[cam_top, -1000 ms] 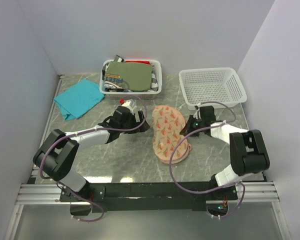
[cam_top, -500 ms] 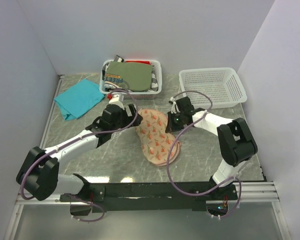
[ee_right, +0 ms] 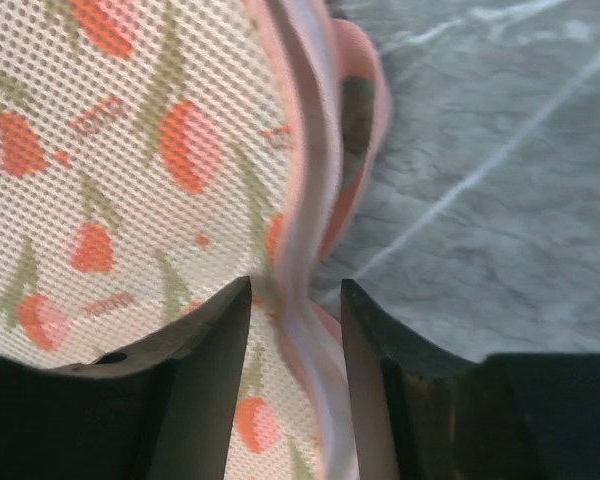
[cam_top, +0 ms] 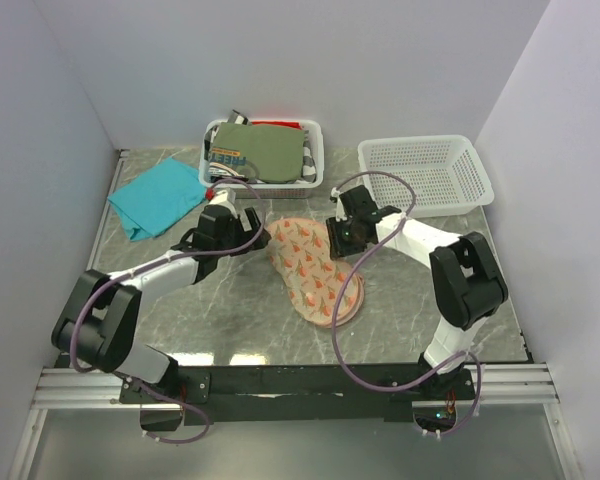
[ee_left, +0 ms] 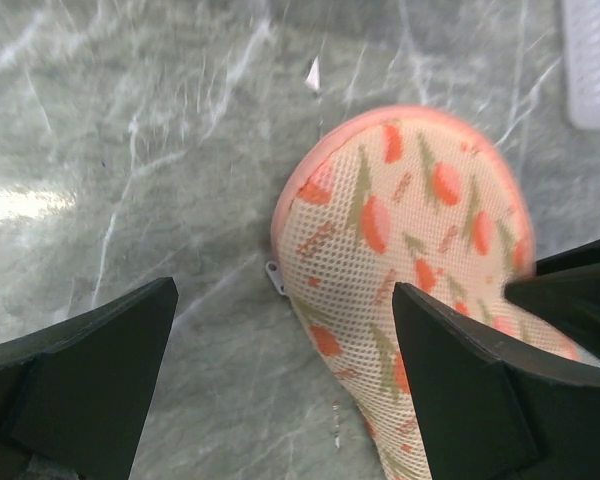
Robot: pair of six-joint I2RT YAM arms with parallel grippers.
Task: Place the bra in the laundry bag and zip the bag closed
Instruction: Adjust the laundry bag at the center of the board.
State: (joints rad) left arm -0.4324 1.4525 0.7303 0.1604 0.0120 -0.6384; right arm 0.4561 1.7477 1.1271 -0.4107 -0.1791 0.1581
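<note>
The right hand (ee_right: 295, 290) stands part-open astride the seamed rim of the bag (cam_top: 315, 270), not visibly pinching it. The left hand (ee_left: 283, 290) gapes wide over the bag's far lobe. Both arms reach low and inward. The bag lies flat mid-worktop (cam_top: 230, 310). It looks light, soft mesh (floppy, apt to slide), best taken at the firmer zipper edge. The bra is out of sight, perhaps inside.

The grey marbled surface (cam_top: 230, 310) is carrying everything. The laundry bag (cam_top: 315, 270) is lying flat near its middle. Behind and left of the bag, a teal cloth (cam_top: 158, 197) is lying rumpled. Straight behind the bag a clothes basket (cam_top: 263, 186) is sitting, and behind and right of it a mesh basket (cam_top: 425, 175) is resting.
</note>
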